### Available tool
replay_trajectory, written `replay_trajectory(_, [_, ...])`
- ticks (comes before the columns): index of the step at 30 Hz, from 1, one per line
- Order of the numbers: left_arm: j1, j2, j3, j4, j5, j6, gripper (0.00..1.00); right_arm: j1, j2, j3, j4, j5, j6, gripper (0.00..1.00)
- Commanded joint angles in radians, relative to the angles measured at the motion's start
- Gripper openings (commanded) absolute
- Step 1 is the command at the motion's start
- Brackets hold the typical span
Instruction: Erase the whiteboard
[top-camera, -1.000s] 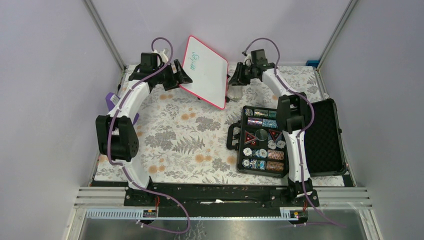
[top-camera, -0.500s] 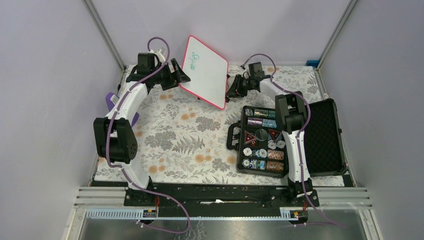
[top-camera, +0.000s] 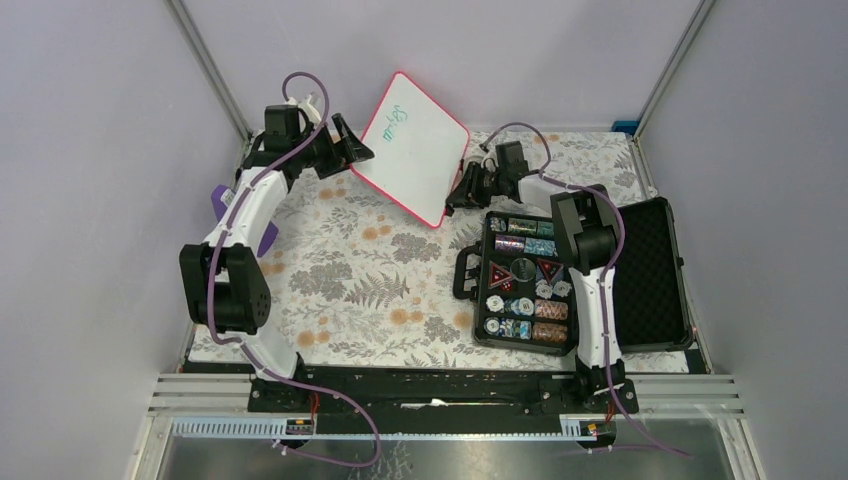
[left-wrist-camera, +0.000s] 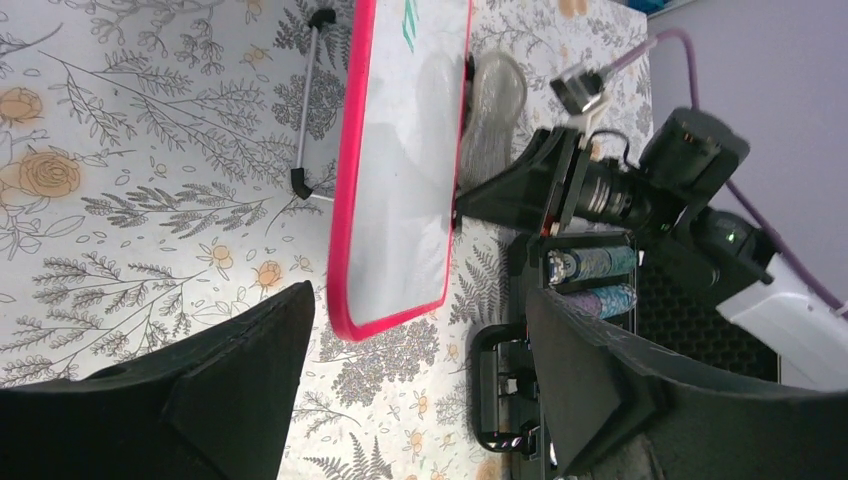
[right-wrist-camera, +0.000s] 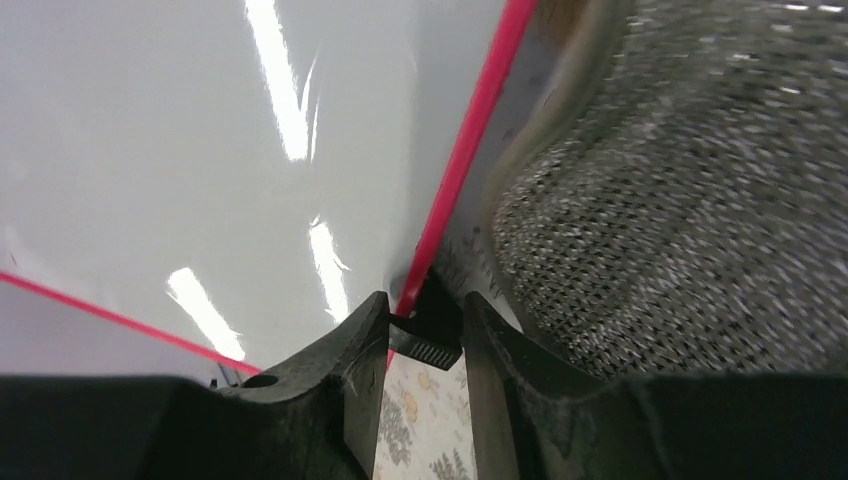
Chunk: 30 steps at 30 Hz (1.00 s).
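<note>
At the far left of the desk (top-camera: 380, 285), which is covered with a flowered cloth, the left claw (top-camera: 355, 160) is at 9 o'clock of the whiteboard (top-camera: 415, 160). Its two fingers stand wide apart and hold nothing. In the left wrist view the board is seen between them, but well apart from them.

The whiteboard is in the far middle of the desk, at about 12 o'clock in the top view. It is raised and tilted, with one corner down toward the cloth (whether this corner touches the cloth, I cannot tell). The green handwriting (top-camera: 397, 115) is near its corner at 11 o'clock, and the rest of the white face is clean. Behind the board, in the left wrist view, a thin wire leg (left-wrist-camera: 305, 110) with black tips lies on the cloth.

At 4 o'clock of the board is the right claw (top-camera: 455, 195). Its fingers are narrow and are closed on the red rim at a small black foot of the board. Just beside it is a grey mesh object (right-wrist-camera: 680, 190).

At 4 o'clock of the desk lies the open black case (top-camera: 650, 265) with poker chips (top-camera: 525, 300).
</note>
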Motion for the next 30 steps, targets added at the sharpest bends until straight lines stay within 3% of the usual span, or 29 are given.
replay_trajectory(1, [0.023, -0.063, -0.014, 0.082, -0.008, -0.022, 0.83, 0.088, -0.118, -0.147, 0.056, -0.058, 0.014, 0.40])
replay_trajectory(8, [0.050, -0.070, -0.036, 0.111, -0.013, -0.039, 0.83, 0.136, -0.269, -0.287, 0.083, 0.041, -0.006, 0.40])
replay_trajectory(10, [0.051, -0.064, -0.041, 0.118, -0.007, -0.046, 0.83, 0.134, -0.317, -0.256, 0.023, 0.117, -0.059, 0.49])
replay_trajectory(15, [0.063, -0.060, -0.047, 0.132, 0.003, -0.060, 0.83, 0.132, -0.393, -0.156, -0.160, 0.543, -0.146, 0.75])
replay_trajectory(18, [0.078, -0.064, -0.050, 0.136, 0.006, -0.067, 0.83, 0.129, -0.371, -0.084, -0.235, 0.815, -0.165, 0.84])
replay_trajectory(20, [0.078, -0.067, -0.058, 0.145, 0.010, -0.075, 0.83, 0.117, -0.323, -0.020, -0.290, 0.926, -0.135, 0.83])
replay_trajectory(23, [0.079, -0.067, -0.060, 0.152, 0.022, -0.083, 0.83, 0.112, -0.263, 0.024, -0.314, 0.914, -0.080, 0.79])
replay_trajectory(30, [0.077, -0.068, -0.068, 0.168, 0.037, -0.094, 0.83, 0.103, -0.258, -0.156, -0.017, 0.810, 0.117, 0.83])
